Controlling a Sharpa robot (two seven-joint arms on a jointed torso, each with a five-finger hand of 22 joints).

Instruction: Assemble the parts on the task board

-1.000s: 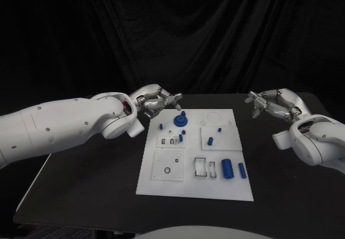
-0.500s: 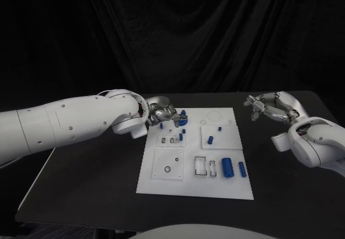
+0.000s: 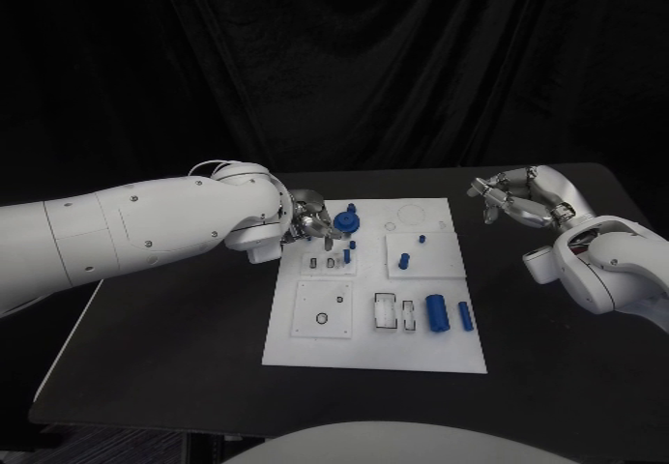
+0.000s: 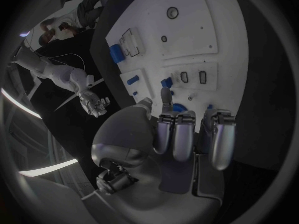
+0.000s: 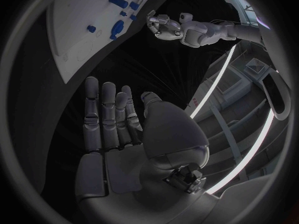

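Observation:
The white task board (image 3: 324, 340) lies mid-table, with a round blue part (image 3: 347, 222) standing near its far left corner. My left hand (image 3: 314, 224) hovers right beside that part, fingers stretched toward it and holding nothing. In the left wrist view the fingertips (image 4: 166, 95) reach the board (image 4: 206, 30) next to the blue part (image 4: 179, 107); whether they touch it I cannot tell. Small blue pegs (image 3: 403, 260) stand farther in, and two blue cylinders (image 3: 438, 312) lie near the right edge. My right hand (image 3: 519, 199) hangs half open, off the board's far right; its fingers (image 5: 109, 117) are partly curled.
Black tabletop (image 3: 182, 329) surrounds the board on all sides. My left forearm (image 3: 139, 237) stretches over the table's left part. In the right wrist view, the board (image 5: 81, 30) and my left hand (image 5: 163, 26) lie beyond the fingers.
My left hand has come down and inward from beyond the board's far left corner to sit beside the round blue part. The right hand has barely moved.

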